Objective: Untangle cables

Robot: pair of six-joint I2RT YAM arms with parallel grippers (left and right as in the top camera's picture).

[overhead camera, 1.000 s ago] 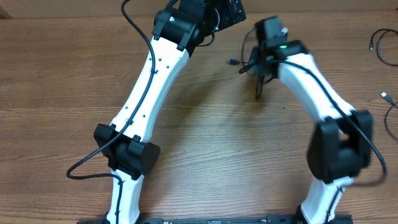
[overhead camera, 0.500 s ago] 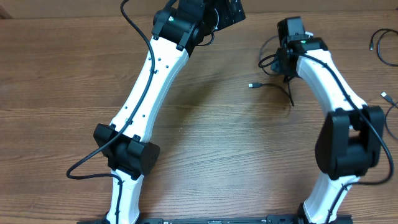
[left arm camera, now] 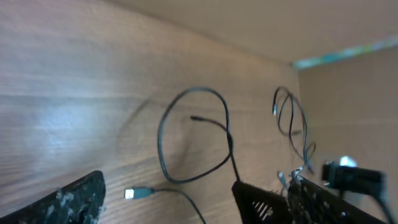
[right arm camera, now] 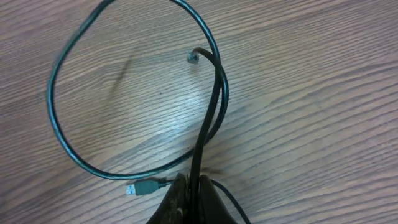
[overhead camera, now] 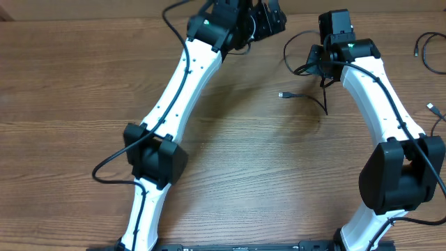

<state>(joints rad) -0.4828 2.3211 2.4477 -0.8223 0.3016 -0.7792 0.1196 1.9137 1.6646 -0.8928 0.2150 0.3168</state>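
One black cable sits pinched in the right jaws; left jaws gape wide, empty.

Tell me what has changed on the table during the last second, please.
The right gripper, shut on the cable, moved right and slightly away from the robot, dragging the plug along. The left gripper, open, shifted slightly right. The loose cables at the far right stayed put.

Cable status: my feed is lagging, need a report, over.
Right tool shut on black cable, loop slack. Left tool open, empty. USB plug free. Other cables far right, apart.
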